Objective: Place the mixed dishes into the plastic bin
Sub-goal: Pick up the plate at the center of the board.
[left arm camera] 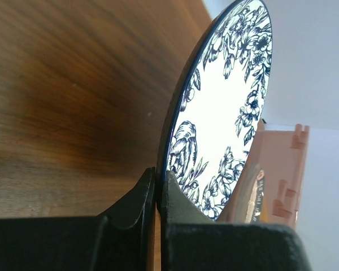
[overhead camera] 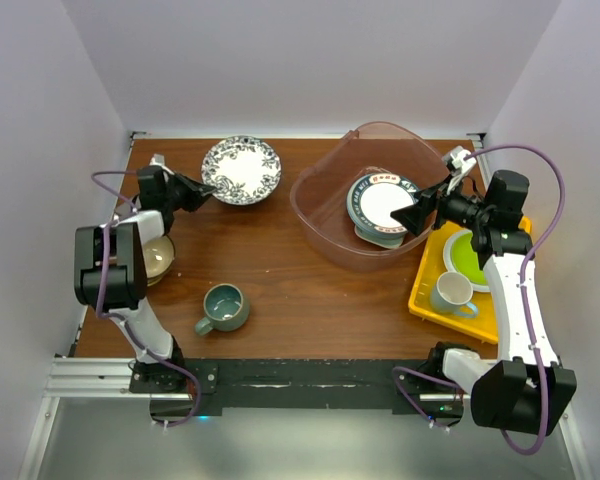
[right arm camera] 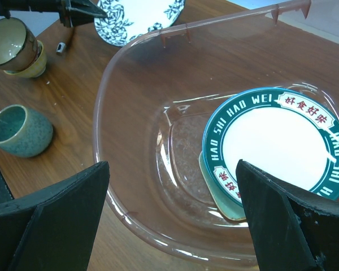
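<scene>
My left gripper (overhead camera: 202, 188) is shut on the near-left rim of the blue-patterned plate (overhead camera: 241, 170), at the back left of the table. In the left wrist view both fingers pinch that rim (left arm camera: 157, 175) and the plate (left arm camera: 226, 107) fills the middle of the frame. The plastic bin (overhead camera: 325, 215) stands at the back right. It holds a white plate with a teal rim and red lettering (right arm camera: 274, 144), resting on the mint dish (right arm camera: 210, 172). My right gripper (right arm camera: 170, 169) is open and empty above the bin. A grey-teal mug (overhead camera: 223, 307) stands front left. Two stacked bowls (overhead camera: 158, 257) sit under my left arm.
A yellow tray (overhead camera: 425, 290) at the right edge holds a lime-green plate (overhead camera: 470, 255) and a white mug (overhead camera: 452, 292). White walls close in the table on three sides. The bin's inside lies below my right fingers.
</scene>
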You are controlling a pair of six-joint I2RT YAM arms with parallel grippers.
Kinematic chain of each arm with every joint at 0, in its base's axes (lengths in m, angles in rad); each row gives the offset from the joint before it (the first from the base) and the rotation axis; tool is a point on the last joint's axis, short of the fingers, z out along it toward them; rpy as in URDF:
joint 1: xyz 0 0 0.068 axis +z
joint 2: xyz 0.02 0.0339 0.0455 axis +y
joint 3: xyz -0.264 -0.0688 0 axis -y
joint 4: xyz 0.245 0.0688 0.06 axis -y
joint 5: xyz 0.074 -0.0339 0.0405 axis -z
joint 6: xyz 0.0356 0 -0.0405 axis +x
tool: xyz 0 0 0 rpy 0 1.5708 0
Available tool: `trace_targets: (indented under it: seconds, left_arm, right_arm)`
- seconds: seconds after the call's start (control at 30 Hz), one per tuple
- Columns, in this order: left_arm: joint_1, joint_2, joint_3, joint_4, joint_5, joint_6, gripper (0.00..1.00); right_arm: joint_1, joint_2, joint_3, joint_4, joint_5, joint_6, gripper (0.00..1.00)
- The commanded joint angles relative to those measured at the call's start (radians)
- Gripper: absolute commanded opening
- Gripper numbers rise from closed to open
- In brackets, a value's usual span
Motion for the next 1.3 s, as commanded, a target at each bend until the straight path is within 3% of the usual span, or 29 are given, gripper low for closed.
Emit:
trace_targets:
  seconds: [0.0,0.6,1.27]
  left_arm:
    - [0.014,-0.112,0.052,0.114,0.095,-0.014,0.0]
    - [0.029,-0.365,0.037,0.033,0.072,0.044,0.0]
    - [0.026,-0.706,-0.14,0.033,0.137,0.015,0.0]
  right_arm:
    - [-0.006,-0.021,-0.002,0.04,-0.024,0.002,0.98]
    - [-0.006,-0.013,-0.008,0.05,-0.019,0.002,0.98]
    - [-0.006,0.001,-0.01,0.051,-0.061,-0.003,0.98]
